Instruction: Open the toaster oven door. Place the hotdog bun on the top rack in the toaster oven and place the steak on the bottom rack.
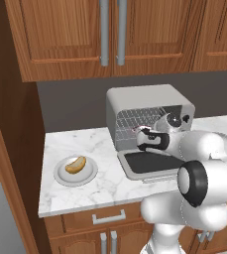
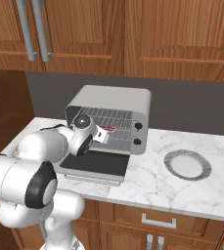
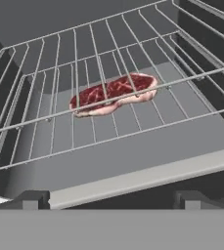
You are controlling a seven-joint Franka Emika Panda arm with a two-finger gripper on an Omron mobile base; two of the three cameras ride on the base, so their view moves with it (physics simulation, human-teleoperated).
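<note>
The toaster oven (image 1: 147, 106) (image 2: 114, 106) stands on the counter with its door (image 1: 152, 162) (image 2: 95, 164) folded down flat. Inside, the steak (image 3: 114, 93) (image 2: 109, 130) lies on the bottom rack (image 3: 84, 145), seen through the wires of the top rack (image 3: 191, 79). My gripper (image 3: 111, 200) (image 1: 141, 133) (image 2: 103, 134) hovers over the lowered door just in front of the oven mouth, open, with nothing between its fingers. The hotdog bun (image 1: 76, 164) rests on a grey plate (image 1: 87, 177) on the counter left of the oven.
An empty grey plate (image 2: 187, 165) sits on the marble counter right of the oven. Wooden cabinets (image 1: 110, 34) hang above, and a tall wooden panel (image 1: 11, 163) bounds the counter's left end. The open door juts toward the counter's front edge.
</note>
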